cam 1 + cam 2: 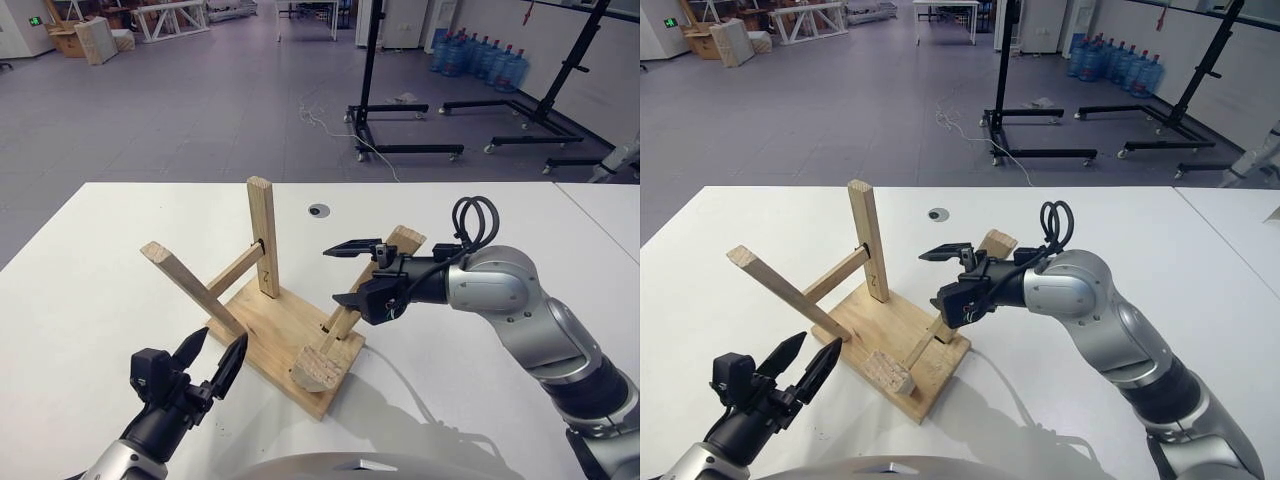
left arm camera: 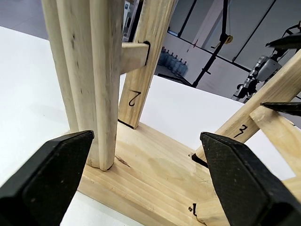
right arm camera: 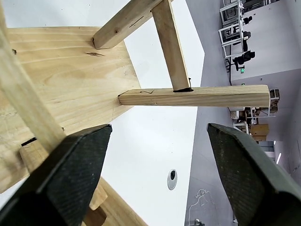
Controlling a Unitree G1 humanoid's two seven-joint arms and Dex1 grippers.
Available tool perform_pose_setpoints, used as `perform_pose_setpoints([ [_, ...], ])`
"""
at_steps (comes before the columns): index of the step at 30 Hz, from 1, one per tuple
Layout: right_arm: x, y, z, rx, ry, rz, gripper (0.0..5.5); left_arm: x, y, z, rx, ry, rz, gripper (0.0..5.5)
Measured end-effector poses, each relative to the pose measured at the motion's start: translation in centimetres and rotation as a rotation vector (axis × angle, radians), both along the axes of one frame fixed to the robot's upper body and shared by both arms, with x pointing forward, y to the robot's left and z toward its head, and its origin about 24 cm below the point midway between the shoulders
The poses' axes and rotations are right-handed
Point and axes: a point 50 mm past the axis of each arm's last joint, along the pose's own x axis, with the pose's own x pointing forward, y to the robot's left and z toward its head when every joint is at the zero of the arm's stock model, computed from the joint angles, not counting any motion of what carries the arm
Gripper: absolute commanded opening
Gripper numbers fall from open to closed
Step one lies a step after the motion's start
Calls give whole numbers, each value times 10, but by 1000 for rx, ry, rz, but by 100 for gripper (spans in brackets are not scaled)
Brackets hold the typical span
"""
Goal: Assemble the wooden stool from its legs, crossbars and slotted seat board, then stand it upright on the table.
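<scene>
The seat board (image 1: 270, 340) lies on the table (image 1: 90, 260), its legs (image 1: 264, 235) pointing up; a crossbar (image 1: 236, 268) joins two at its 11 o'clock. The left gripper (image 1: 224, 337) is at 7 o'clock, the right gripper (image 1: 331, 276) at 3

A white table (image 1: 110, 270) carries everything; its top is smooth and plain. A pale wooden seat board (image 1: 270, 340) lies flat on it near the middle, turned so that one corner points to the table's near edge. Wooden legs (image 1: 264, 235) stick up from the board's upper face. Behind the board, toward the far edge, a small round fitting (image 1: 319, 211) sits in the tabletop. A second table (image 1: 612, 212) stands just beside it on the right
</scene>
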Motion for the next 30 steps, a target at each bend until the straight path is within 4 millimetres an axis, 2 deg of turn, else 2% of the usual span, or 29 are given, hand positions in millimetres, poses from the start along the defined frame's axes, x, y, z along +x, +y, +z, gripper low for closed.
perform_pose_setpoints([
  [4,3,1,-1,52,3,-1,374,2,-5,-2,-1,-1,-21,415],
  [8,9,14,6,258,23,32,374,4,-7,-3,-11,-3,-11,415],
  [10,16,18,38,465,-42,49,374,4,-8,-3,-16,-6,-9,415],
  [13,24,15,64,630,-93,67,374,4,-7,-5,-14,-3,-2,415],
  [16,39,4,93,771,-212,29,374,8,-6,-3,-13,-29,-3,415],
  [18,49,-5,102,822,-254,-22,374,10,-6,2,-11,-53,-1,415],
  [22,76,-40,92,937,-173,-234,374,22,-7,29,-44,-177,-66,415],
  [24,81,-54,74,965,-87,-312,374,29,-6,41,-66,-221,-110,415],
  [26,80,-71,43,956,40,-404,374,36,-3,46,-60,-230,-148,415],
  [28,70,-80,18,952,170,-442,374,40,-1,48,-58,-218,-176,415],
  [30,59,-83,4,962,261,-454,374,44,0,45,-68,-184,-208,415],
])
